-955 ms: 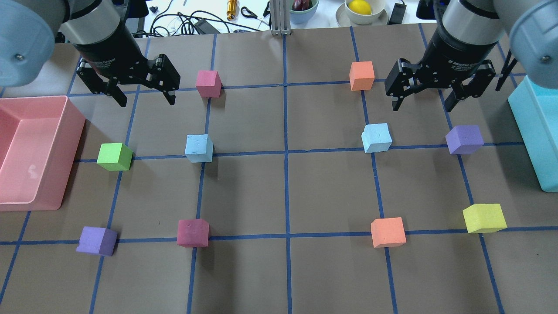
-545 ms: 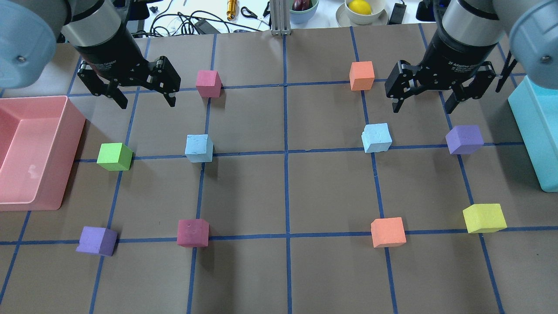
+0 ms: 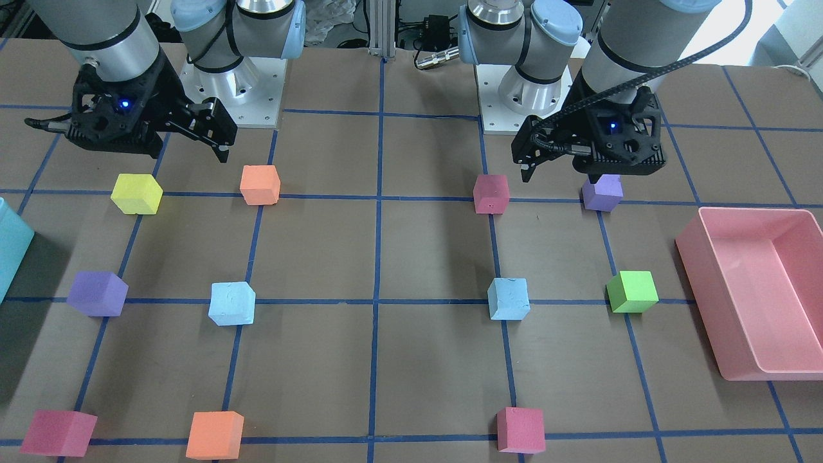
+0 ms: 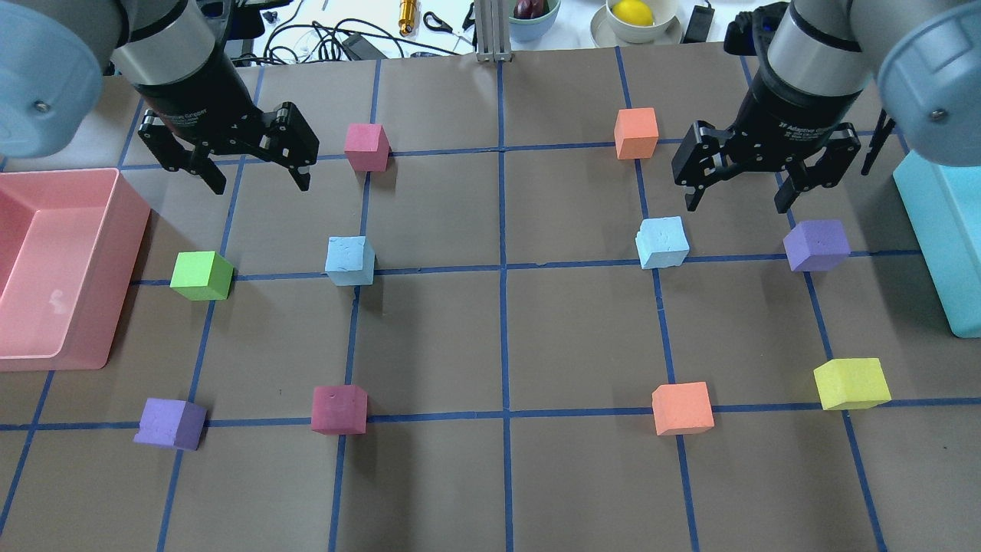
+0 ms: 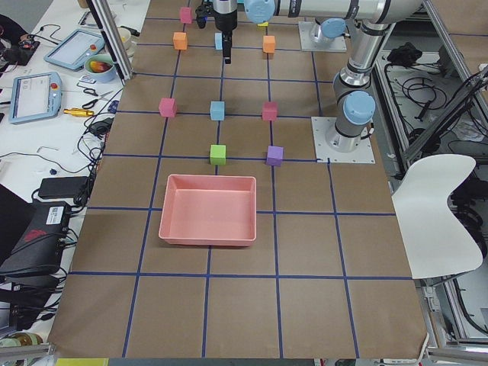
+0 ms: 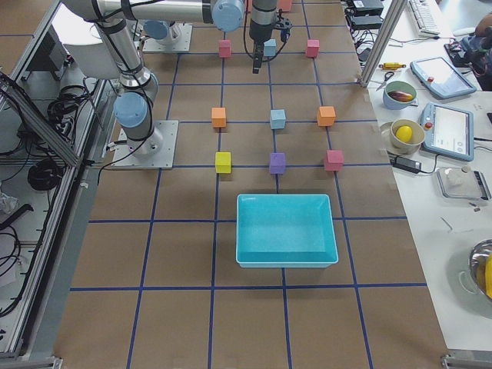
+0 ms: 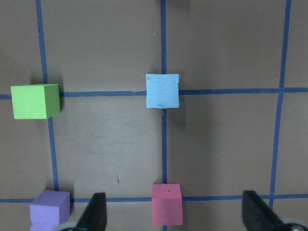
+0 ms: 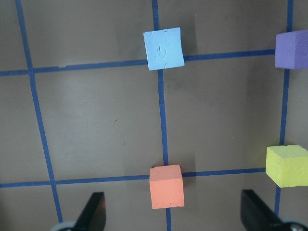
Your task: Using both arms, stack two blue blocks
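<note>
Two pale blue blocks sit apart on the brown grid mat: one on the left (image 4: 349,261), one on the right (image 4: 662,242). My left gripper (image 4: 260,184) hovers open and empty behind and to the left of the left block, which shows ahead in the left wrist view (image 7: 162,90). My right gripper (image 4: 736,204) hovers open and empty behind and to the right of the right block, which shows in the right wrist view (image 8: 164,48). In the front-facing view the blocks lie at mid-height, one on the left (image 3: 231,303) and one on the right (image 3: 508,298).
A pink bin (image 4: 123,230) stands at the left edge, a teal bin (image 4: 935,230) at the right. Other cubes dot the grid: green (image 4: 201,275), purple (image 4: 816,244), pink (image 4: 366,146), orange (image 4: 636,133), maroon (image 4: 339,409), orange (image 4: 682,408), yellow (image 4: 851,382), purple (image 4: 170,422).
My right gripper has come down a little, closer to the right blue block. My left gripper has barely moved. The blocks have not moved.
</note>
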`<state>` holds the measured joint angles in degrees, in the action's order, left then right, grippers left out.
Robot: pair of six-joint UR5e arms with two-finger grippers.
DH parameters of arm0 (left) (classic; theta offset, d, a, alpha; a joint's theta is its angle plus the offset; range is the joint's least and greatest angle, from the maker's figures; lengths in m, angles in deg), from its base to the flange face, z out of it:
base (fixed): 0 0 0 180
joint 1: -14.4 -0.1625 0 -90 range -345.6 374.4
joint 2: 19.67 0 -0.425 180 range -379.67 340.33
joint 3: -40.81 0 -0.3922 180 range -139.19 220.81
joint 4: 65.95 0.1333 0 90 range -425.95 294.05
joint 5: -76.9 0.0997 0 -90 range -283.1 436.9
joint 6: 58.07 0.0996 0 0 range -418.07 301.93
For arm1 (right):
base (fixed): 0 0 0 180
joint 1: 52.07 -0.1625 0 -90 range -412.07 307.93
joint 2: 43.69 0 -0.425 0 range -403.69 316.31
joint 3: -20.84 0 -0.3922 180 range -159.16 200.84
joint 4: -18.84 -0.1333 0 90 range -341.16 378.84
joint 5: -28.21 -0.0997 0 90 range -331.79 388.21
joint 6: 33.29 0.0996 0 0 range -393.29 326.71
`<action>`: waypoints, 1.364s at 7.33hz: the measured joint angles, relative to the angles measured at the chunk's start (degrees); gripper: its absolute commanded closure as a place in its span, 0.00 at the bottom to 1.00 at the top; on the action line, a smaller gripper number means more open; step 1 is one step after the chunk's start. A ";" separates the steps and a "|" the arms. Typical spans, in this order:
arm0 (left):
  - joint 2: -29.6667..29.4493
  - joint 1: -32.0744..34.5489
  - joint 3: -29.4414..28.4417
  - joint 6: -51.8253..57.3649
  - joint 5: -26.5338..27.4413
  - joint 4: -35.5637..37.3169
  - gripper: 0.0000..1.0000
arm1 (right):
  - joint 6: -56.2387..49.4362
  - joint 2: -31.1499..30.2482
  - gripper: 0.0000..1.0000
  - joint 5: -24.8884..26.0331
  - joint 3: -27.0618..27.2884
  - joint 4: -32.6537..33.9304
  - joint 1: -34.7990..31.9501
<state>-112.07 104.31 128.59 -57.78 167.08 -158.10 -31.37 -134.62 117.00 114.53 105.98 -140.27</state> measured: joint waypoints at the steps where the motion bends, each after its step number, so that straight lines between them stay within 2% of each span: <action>1: 0.29 0.04 1.03 -0.06 0.06 0.22 0.00 | 0.03 1.15 0.00 0.05 1.15 0.89 0.03; 3: -1.07 0.22 2.19 -0.07 0.09 2.67 0.00 | -0.63 5.54 0.00 0.19 1.99 8.68 0.09; 4: -3.03 0.40 2.75 0.04 -0.50 6.51 0.00 | -0.88 8.31 0.00 0.16 2.19 12.62 0.07; 6: -8.31 0.90 6.74 0.03 -3.14 19.14 0.00 | -2.36 14.76 0.00 0.15 2.33 19.37 0.04; 8: -12.01 1.18 13.66 0.44 -3.82 30.62 0.00 | -4.16 19.60 0.00 0.16 2.43 23.13 0.04; 10: -14.15 1.18 17.45 1.44 -3.20 36.27 0.00 | -4.47 23.17 0.00 0.22 2.48 26.16 0.05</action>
<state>-126.22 105.49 146.03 -56.34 163.88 -121.83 -35.84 -111.45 117.22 117.01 132.14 -140.22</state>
